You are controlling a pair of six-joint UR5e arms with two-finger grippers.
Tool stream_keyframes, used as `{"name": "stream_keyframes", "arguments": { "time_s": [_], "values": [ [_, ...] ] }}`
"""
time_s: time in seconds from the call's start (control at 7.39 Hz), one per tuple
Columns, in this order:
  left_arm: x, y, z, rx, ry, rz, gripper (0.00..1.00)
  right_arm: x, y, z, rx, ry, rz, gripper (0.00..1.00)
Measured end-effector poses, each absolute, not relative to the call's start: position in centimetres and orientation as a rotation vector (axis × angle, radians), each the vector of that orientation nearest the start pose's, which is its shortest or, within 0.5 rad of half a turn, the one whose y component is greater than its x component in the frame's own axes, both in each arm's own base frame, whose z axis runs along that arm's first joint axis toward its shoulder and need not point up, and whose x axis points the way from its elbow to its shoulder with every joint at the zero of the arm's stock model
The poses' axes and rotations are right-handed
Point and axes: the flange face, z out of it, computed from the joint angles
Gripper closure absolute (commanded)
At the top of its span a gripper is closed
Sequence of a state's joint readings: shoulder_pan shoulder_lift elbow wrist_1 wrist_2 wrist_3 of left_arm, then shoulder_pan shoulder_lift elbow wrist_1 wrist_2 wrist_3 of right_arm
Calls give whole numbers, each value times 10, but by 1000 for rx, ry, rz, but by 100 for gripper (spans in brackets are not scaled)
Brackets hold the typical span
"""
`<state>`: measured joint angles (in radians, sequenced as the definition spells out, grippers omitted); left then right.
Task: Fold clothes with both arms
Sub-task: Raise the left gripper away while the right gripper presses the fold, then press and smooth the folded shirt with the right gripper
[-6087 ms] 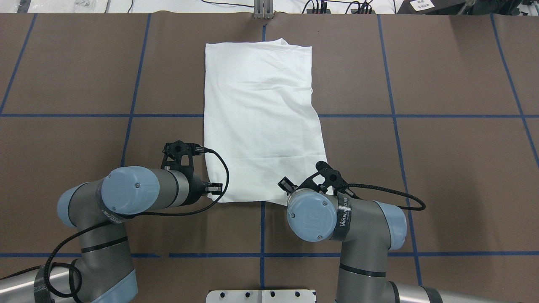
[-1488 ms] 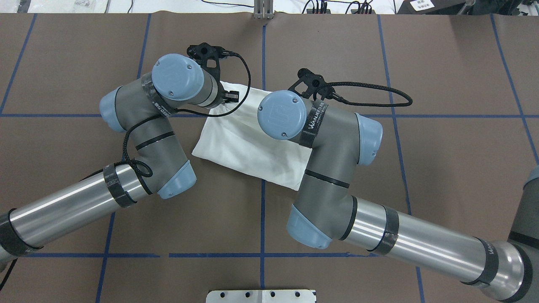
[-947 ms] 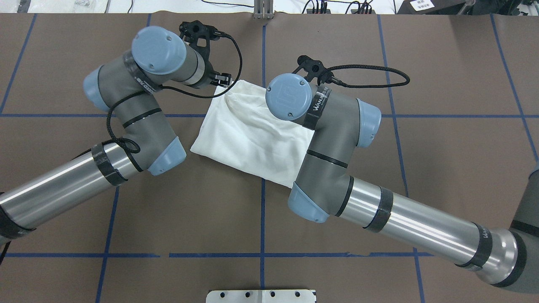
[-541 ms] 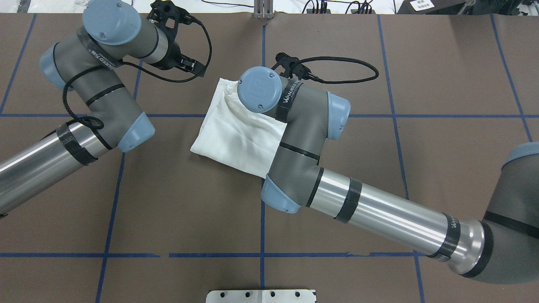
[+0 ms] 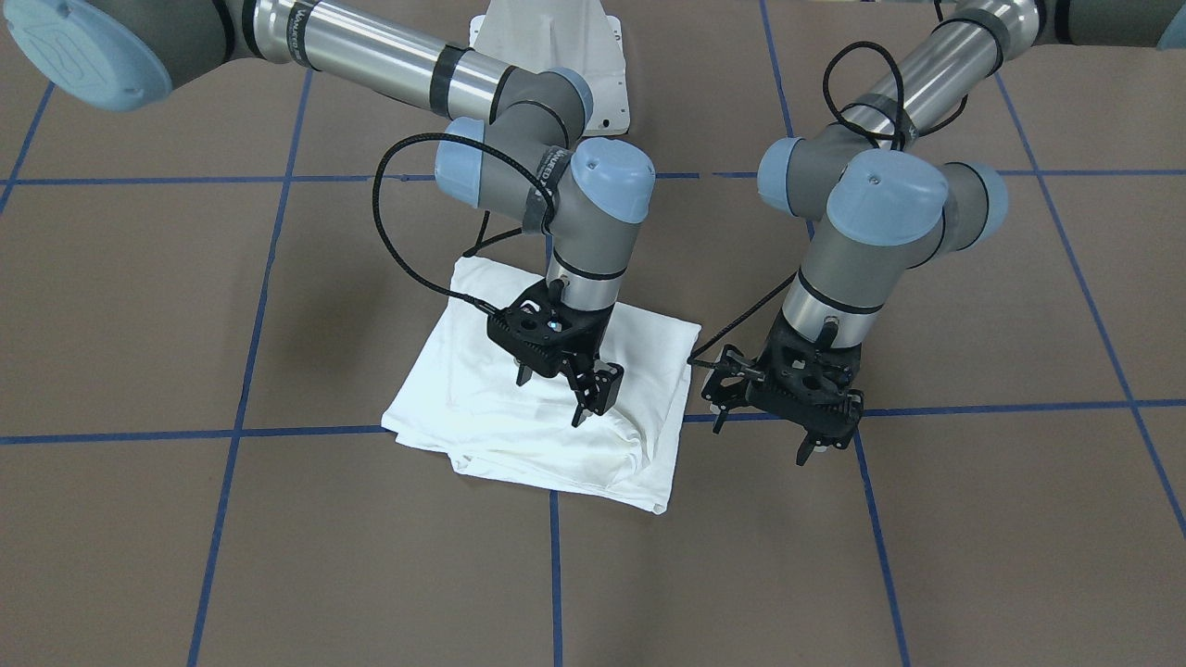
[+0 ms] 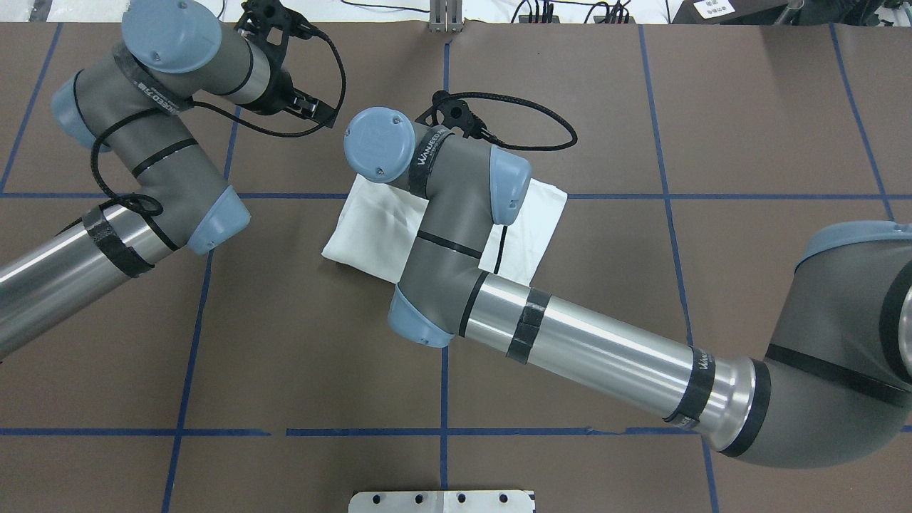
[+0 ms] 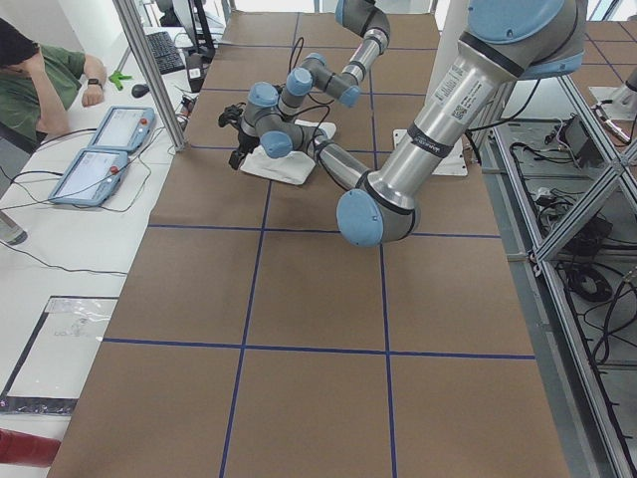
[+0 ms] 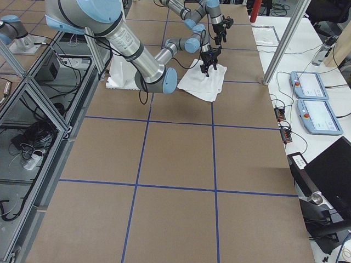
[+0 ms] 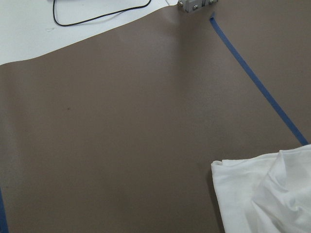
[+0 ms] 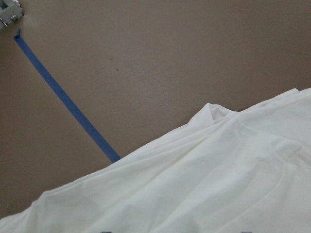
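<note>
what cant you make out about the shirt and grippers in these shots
Overhead view: the right arm covers the middle of the shirt and hides the right gripper.
Any view: no collar or print shows on the shirt.
Side views: the left gripper and right gripper are too small to judge.

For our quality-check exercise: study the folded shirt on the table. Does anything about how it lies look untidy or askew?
Yes. The white shirt lies skewed to the blue tape grid, and its edge farthest from the robot is rumpled, the layers not lining up.
</note>
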<state>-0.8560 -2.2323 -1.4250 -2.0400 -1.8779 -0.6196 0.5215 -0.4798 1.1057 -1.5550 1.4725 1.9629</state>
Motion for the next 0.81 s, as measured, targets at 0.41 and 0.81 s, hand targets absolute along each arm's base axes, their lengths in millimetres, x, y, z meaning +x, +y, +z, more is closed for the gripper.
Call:
{"name": "stream_keyframes", "arguments": {
  "time_s": [0.41,0.81],
  "values": [
    [396,-629,276,595,825,228,0,-675,-537,143,139,-683,1019,29],
    [380,-636,281,601,820,252,0,-681,-540,147,133,-694,1069,47]
  ]
}}
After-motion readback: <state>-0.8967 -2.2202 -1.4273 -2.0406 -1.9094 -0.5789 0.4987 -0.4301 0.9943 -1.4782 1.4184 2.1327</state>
